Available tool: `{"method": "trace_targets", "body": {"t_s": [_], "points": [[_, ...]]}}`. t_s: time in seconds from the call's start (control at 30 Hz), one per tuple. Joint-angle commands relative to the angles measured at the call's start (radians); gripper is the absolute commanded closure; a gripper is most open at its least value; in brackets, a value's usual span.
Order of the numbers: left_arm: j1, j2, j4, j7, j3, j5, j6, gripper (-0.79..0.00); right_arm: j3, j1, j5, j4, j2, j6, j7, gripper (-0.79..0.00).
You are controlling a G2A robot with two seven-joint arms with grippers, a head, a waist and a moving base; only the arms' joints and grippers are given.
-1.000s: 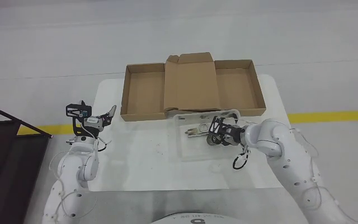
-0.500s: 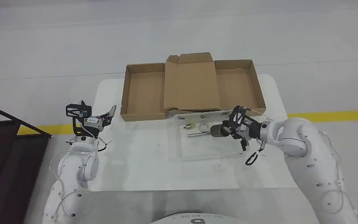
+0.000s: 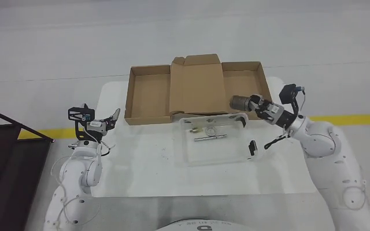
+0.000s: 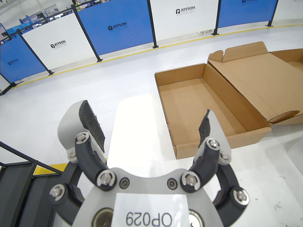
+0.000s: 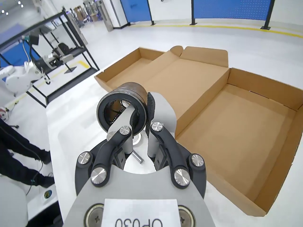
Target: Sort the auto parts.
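Observation:
My right gripper (image 3: 250,104) (image 5: 139,112) is shut on a dark metal bearing sleeve (image 3: 239,103) (image 5: 123,105), with one finger inside its bore and the other on its outer wall. It hangs above the front wall of the right compartment (image 3: 250,85) (image 5: 236,124) of the open cardboard box. In front of the box lies a clear plastic tray (image 3: 180,145) with a bolt and small metal rings (image 3: 205,134). My left gripper (image 3: 110,119) (image 4: 151,124) stands open with nothing in it at the table's left edge, near the box's left compartment (image 3: 147,95) (image 4: 201,105).
A folded cardboard flap (image 3: 198,84) covers the middle of the box. A small black part (image 3: 251,148) lies at the tray's right end. A dark rack (image 3: 14,144) stands off the table's left side. A bolt (image 5: 137,157) shows below my right fingers.
My right gripper has lifted the bearing sleeve out of the clear tray and carried it back and to the right, up to the box's right compartment. The left arm has not moved.

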Motion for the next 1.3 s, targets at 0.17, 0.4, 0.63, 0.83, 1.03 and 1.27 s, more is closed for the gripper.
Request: {"method": "trace_targets", "body": {"t_s": [0.17,0.4,0.63,0.83,1.03,1.27], "points": [[0.0,0.0,0.0,0.0,0.0,0.0,0.0,-0.785,-0.043,0.101,-0.03,0.102,-0.007,0.101,-0.023,0.0],[0.0,0.0,0.0,0.0,0.0,0.0,0.0,-0.785,-0.187,0.269,-0.204,0.226,-0.027,0.339,0.082,0.0],[0.0,0.0,0.0,0.0,0.0,0.0,0.0,-0.785,-0.302,0.374,-0.388,0.308,-0.048,0.571,0.163,0.0],[0.0,0.0,0.0,0.0,0.0,0.0,0.0,-0.785,-0.35,0.409,-0.427,0.359,-0.063,0.695,0.212,0.0],[0.0,0.0,0.0,0.0,0.0,0.0,0.0,-0.785,-0.382,0.438,-0.46,0.404,-0.071,0.693,0.259,-0.065],[0.0,0.0,0.0,0.0,0.0,0.0,0.0,-0.785,-0.375,0.441,-0.478,0.401,-0.071,0.701,0.261,-0.785]]}}
